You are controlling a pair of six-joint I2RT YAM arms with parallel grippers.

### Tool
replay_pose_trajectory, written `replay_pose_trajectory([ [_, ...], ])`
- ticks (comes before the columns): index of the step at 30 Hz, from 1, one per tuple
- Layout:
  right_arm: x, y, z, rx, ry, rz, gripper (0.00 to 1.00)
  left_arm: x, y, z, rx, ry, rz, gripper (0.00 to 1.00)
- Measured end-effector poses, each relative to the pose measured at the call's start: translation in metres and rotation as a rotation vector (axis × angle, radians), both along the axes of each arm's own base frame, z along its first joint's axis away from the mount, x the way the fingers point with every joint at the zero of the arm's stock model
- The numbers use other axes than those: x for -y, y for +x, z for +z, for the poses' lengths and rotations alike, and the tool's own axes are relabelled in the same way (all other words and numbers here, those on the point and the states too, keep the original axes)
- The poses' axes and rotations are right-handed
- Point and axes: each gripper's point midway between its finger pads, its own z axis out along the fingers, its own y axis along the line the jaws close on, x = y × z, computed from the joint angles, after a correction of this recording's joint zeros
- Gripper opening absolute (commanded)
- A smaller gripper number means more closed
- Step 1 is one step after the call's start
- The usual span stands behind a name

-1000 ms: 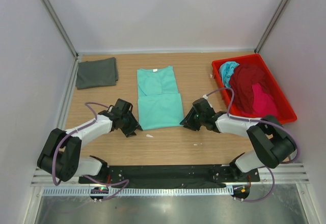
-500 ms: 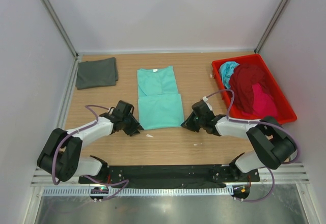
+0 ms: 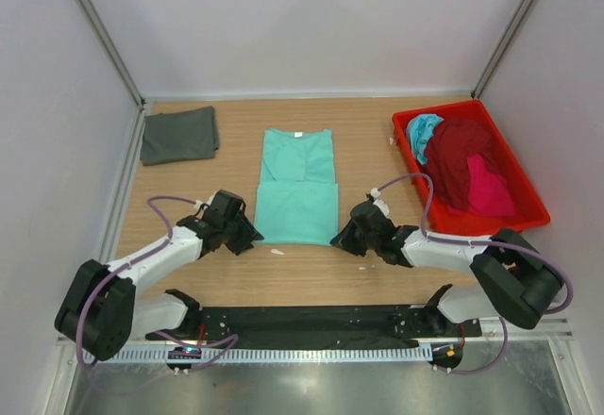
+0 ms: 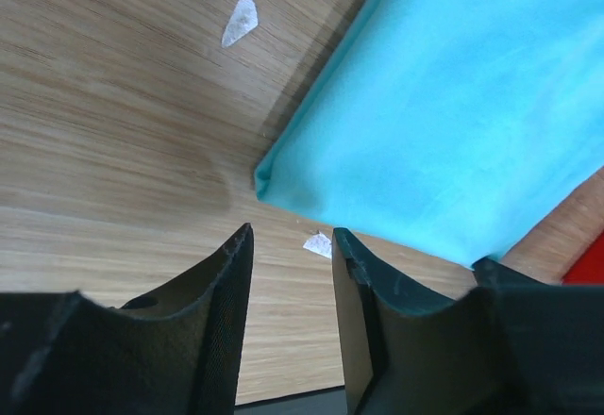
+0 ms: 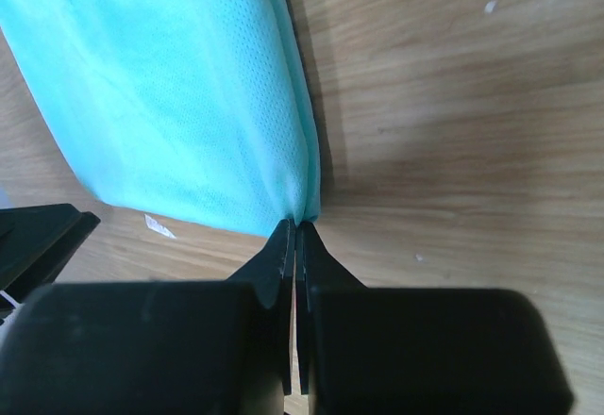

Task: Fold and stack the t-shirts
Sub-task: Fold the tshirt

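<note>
Folding the mint green t-shirt point(image 3: 297, 193) is the step in hand. It lies flat at the table's centre, sleeves tucked in, with a fold line across its middle. The right gripper point(image 5: 294, 228) is pinched tight on the shirt's 5 o'clock corner. The left gripper point(image 4: 293, 240) stands narrowly parted just short of the 7 o'clock corner, holding nothing. Next, I judge, the left must ease forward and close on that corner so both can draw the near edge toward 6 o'clock.

A folded dark grey t-shirt point(image 3: 179, 135) sits at 10 o'clock. A maroon t-shirt point(image 3: 462, 156), a pink t-shirt point(image 3: 491, 193) and a turquoise t-shirt point(image 3: 422, 132) lie heaped in the red tray point(image 3: 524, 219) at 2 o'clock. The wooden table point(image 3: 377, 141) is boxed in by plain white walls point(image 3: 302, 28).
</note>
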Motion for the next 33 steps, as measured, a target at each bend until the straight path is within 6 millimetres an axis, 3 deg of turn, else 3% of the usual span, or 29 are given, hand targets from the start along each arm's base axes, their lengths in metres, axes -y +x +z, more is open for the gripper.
replay_pose_trajectory([
  [4, -0.005, -0.008, 0.002, 0.008, 0.007, 0.003, 0.01, -0.003, -0.001, 0.008, 0.033, 0.004, 0.006, 0.41],
  [11, -0.004, -0.016, -0.004, -0.001, -0.004, -0.011, 0.01, -0.015, -0.012, -0.010, -0.015, 0.049, 0.036, 0.41],
  [18, -0.002, -0.022, -0.006, 0.001, 0.006, -0.021, 0.01, -0.012, -0.005, -0.011, -0.006, 0.044, 0.044, 0.37],
  [24, 0.000, -0.021, -0.005, 0.012, 0.008, -0.029, 0.01, -0.009, -0.002, -0.014, -0.002, 0.037, 0.049, 0.20],
  [28, 0.001, -0.020, -0.003, 0.019, 0.007, -0.034, 0.01, -0.012, -0.005, -0.015, -0.002, 0.033, 0.060, 0.03],
  [33, 0.003, -0.018, 0.003, 0.042, 0.010, -0.042, 0.01, -0.013, -0.006, -0.008, 0.021, 0.027, 0.063, 0.00],
])
